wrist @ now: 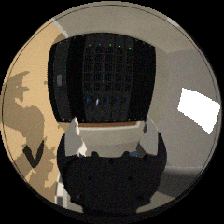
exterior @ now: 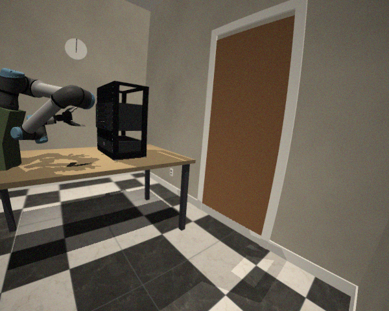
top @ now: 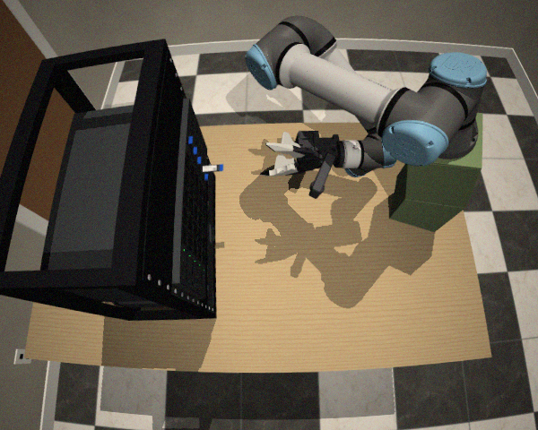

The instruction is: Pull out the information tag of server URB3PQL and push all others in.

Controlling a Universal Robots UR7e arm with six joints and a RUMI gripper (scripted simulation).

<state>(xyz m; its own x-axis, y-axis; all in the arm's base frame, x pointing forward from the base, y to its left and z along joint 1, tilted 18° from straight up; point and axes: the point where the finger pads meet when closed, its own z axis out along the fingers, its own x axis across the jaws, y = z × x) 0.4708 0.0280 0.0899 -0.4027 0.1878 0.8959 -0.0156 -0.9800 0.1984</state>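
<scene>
Top view, rack [top: 126, 259] [exterior: 115, 120] [wrist: 147, 79]: upright on the desk [top: 352, 333] [exterior: 168, 159], left of frame
Pulled-out tag [top: 210, 168]: white, blue-ended, jutting from the rack front, left of centre
Other blue tag ends [top: 190, 140]: close to the front, in line with it
Pincer [top: 278, 159] [exterior: 79, 116] [wrist: 111, 116]: spread, nothing between, apart from the tag
Service print: too small to read

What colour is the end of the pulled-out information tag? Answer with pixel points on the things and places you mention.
Blue, on a white tag [top: 209, 168] [wrist: 97, 102]; the top view shows it best.

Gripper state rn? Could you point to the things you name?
Black two-jaw gripper with pale fingers [top: 268, 159] [exterior: 83, 116]: open, holding nothing, clear of the black metal rack [top: 154, 184] [exterior: 115, 120] [wrist: 150, 84].
</scene>
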